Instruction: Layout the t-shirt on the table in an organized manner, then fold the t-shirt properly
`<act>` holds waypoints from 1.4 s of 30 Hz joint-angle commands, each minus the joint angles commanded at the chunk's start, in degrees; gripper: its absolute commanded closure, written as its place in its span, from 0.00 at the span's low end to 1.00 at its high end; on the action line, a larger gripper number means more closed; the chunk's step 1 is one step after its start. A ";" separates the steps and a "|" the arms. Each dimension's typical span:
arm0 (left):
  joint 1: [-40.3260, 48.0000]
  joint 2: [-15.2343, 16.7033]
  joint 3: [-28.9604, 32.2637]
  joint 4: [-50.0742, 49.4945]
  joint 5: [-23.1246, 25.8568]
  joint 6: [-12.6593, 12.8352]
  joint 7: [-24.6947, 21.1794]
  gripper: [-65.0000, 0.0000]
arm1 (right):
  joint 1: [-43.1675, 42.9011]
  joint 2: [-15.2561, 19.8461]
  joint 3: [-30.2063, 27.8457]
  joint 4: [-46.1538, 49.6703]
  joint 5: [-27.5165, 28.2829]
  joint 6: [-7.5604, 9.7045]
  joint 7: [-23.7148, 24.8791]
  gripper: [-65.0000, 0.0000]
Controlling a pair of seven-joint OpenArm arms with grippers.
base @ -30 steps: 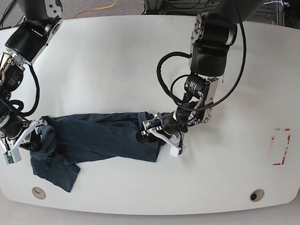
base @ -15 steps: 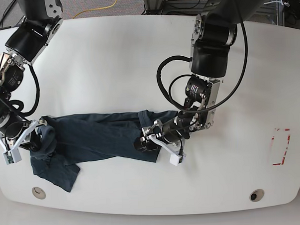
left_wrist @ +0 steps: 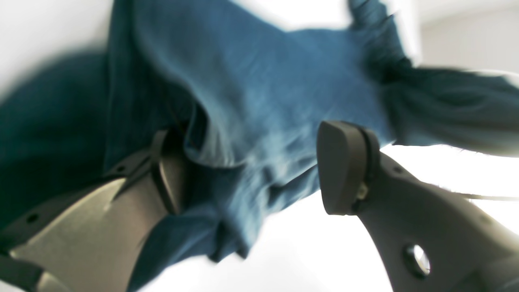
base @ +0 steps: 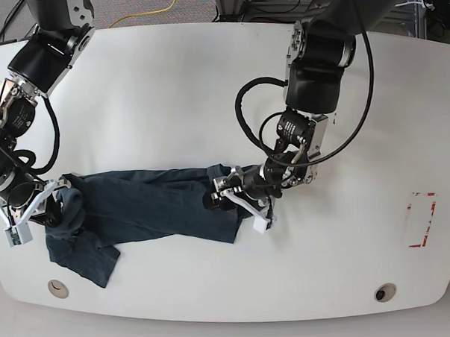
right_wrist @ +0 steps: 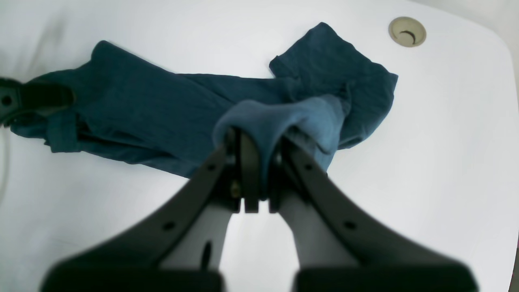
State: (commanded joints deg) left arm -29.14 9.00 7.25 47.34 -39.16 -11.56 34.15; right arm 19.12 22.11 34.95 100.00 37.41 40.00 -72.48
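So the right gripper [right_wrist: 255,170], bottom centre of its wrist view, has its fingers pressed together on a bunched fold of the t-shirt [right_wrist: 170,117]; you can see the cloth humped up over the fingertips. In the base view that same gripper [base: 34,210] sits at the far left edge, clamped on the left end of the shirt.

The left gripper [left_wrist: 247,170] is a different story. Its two fingers are spread apart in the wrist view, with a hanging wad of blue fabric [left_wrist: 251,101] between them. The left finger is tucked into or under the cloth and the right pad stands clear of it, so it's not pinching anything that I can tell. That view is blurry though. In the base view it's [base: 238,201] at the right end of the shirt, centre of the frame.

The shirt [base: 148,205] itself lies as a long rumpled band across the lower left half of the table [base: 169,89], with a sleeve or corner flopping down toward the grommet hole [base: 58,288] at lower left. The red tape mark [base: 420,220] is well off on the right.

Handling-wise: looks like light, limp cotton, zero stiffness, so it'll sag and fold on itself wherever it isn't held. Not slippery, not fragile. I'd say grab single-layer edges, hem corners or shoulder seams, not a wad from the middle, otherwise pulling it out flat just drags the wrinkles along.
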 joint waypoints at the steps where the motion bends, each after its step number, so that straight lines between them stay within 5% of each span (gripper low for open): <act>1: 0.00 0.00 0.00 -0.09 0.00 0.53 0.00 0.34 | 0.00 0.00 0.00 0.00 0.00 0.00 0.00 1.00; 5: 0.00 0.00 0.00 -0.18 0.00 2.81 -0.09 0.34 | 0.00 0.00 0.00 0.00 0.00 0.00 0.00 1.00; 42: -0.70 0.00 0.35 -0.44 -0.09 1.32 -2.90 0.34 | 0.00 -1.23 0.00 0.00 0.00 0.00 0.00 1.00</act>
State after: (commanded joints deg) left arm -29.85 9.00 7.60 46.90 -39.25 -10.24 31.25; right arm 19.12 20.88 34.95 100.00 37.41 40.00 -72.48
